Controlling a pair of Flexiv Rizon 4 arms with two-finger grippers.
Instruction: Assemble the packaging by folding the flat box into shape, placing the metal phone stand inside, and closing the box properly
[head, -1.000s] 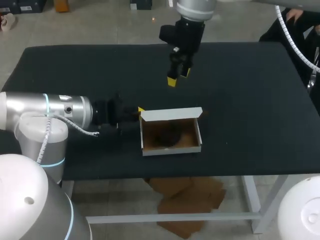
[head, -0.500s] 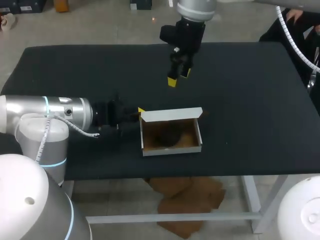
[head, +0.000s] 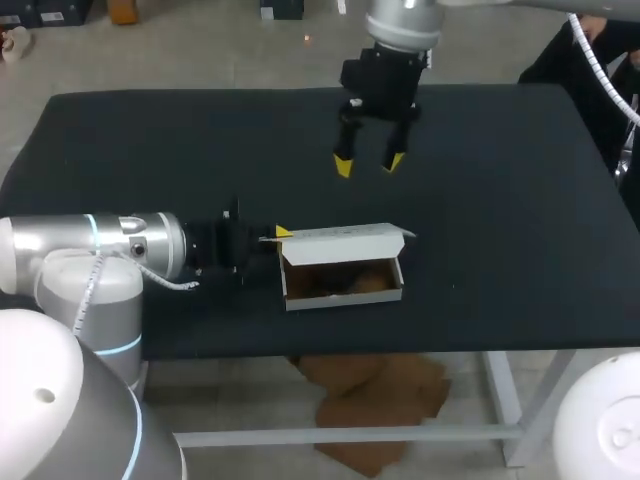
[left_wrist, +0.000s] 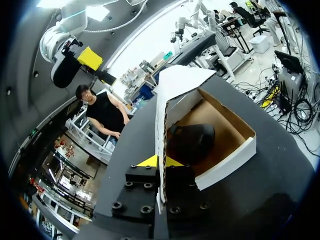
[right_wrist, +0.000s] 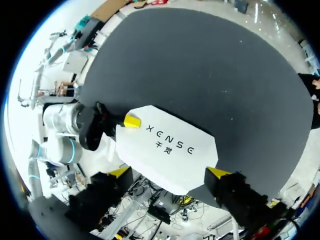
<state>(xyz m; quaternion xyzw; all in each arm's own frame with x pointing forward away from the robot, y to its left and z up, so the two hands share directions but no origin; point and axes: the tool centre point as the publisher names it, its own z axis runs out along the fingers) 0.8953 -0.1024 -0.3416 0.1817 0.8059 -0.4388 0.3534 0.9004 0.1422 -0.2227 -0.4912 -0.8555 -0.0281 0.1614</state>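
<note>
The box (head: 343, 285), w/ phone stand (left_wrist: 192, 137) inside, is sitting near desk (head: 500, 200) front edge. Its lid (head: 340, 238), tilted over the opening, is being pinched by L tool (left_wrist: 160, 161). R tool (head: 369, 163) is being held spread open above desk, behind box.

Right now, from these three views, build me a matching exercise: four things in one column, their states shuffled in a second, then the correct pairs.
Things
1. left gripper
2. right gripper
3. lid
4. phone stand

States
A. lying inside the box
B. open, in the air beyond the box
C. tilted partway over the box
D. shut on the lid's edge

Pairs: 1-D, 2-B, 3-C, 4-A
</note>
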